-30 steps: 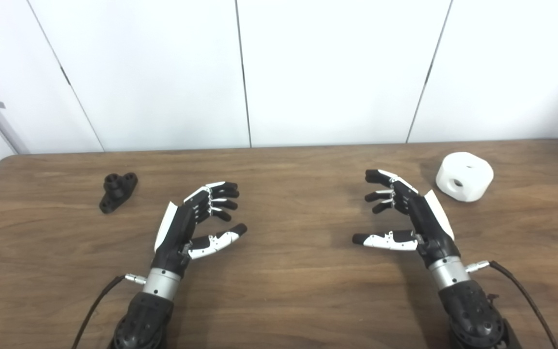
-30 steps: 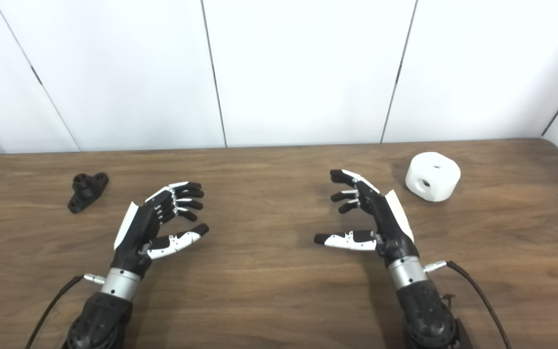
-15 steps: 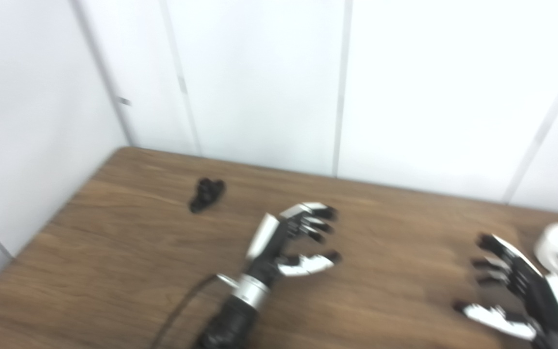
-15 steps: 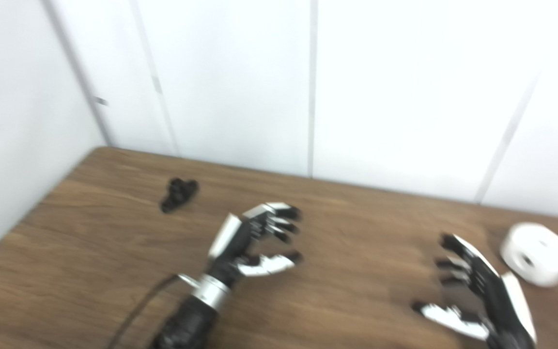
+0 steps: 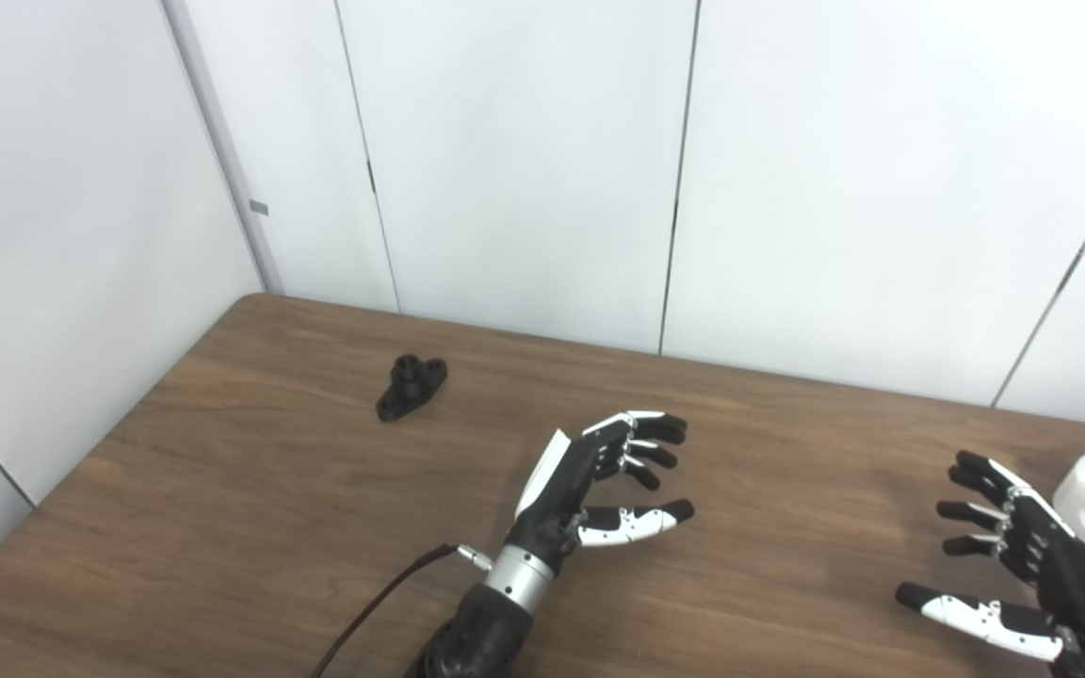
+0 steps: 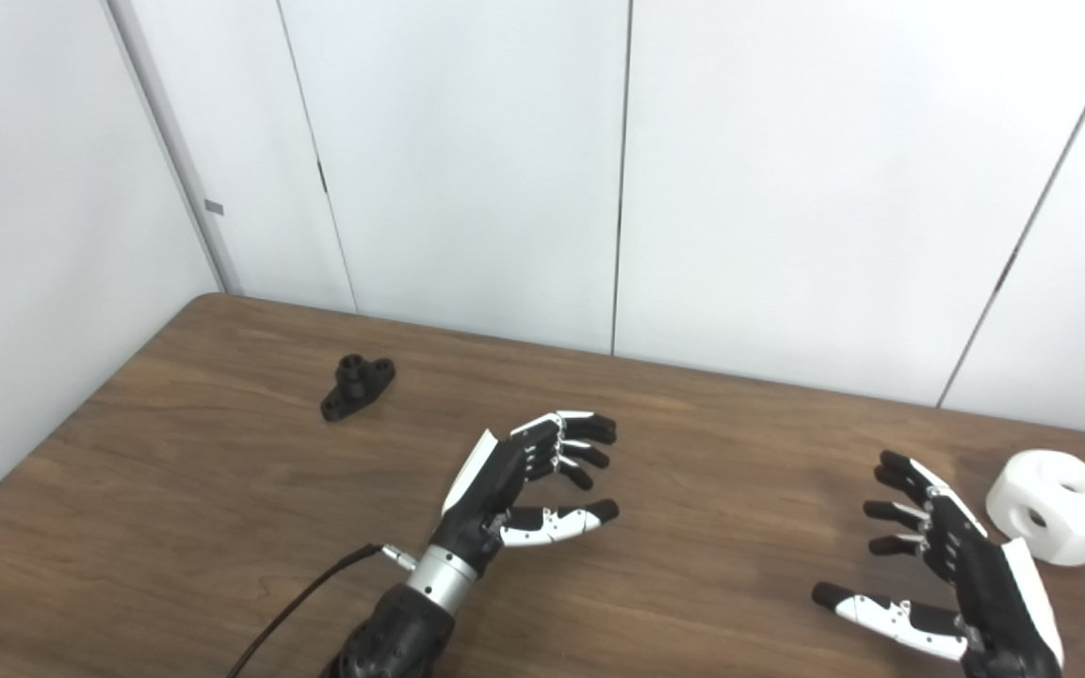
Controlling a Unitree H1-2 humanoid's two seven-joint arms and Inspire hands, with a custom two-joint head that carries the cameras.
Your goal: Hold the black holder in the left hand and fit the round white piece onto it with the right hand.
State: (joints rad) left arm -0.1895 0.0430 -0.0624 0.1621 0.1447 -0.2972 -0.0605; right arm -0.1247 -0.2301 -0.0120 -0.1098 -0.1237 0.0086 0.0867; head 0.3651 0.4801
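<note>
The black holder (image 5: 411, 386) lies on the brown table (image 5: 298, 490) at the far left, well beyond my left hand. The round white piece (image 6: 1057, 507) with a hole in its side sits on the table at the right edge. My left hand (image 5: 599, 476) hovers over the table's middle, open and empty, fingers spread and thumb out. My right hand (image 6: 947, 574) is low at the right, open and empty, just left of the white piece and apart from it.
White wall panels (image 5: 524, 160) stand behind the table and along its left side. A black cable (image 5: 373, 612) runs from my left wrist to the bottom edge. The table's left edge (image 5: 90, 443) runs diagonally near the holder.
The camera has turned left, so the whole scene has shifted right in the picture. Both hands stay open and roughly where they were over the table. The holder and white piece have not moved.
</note>
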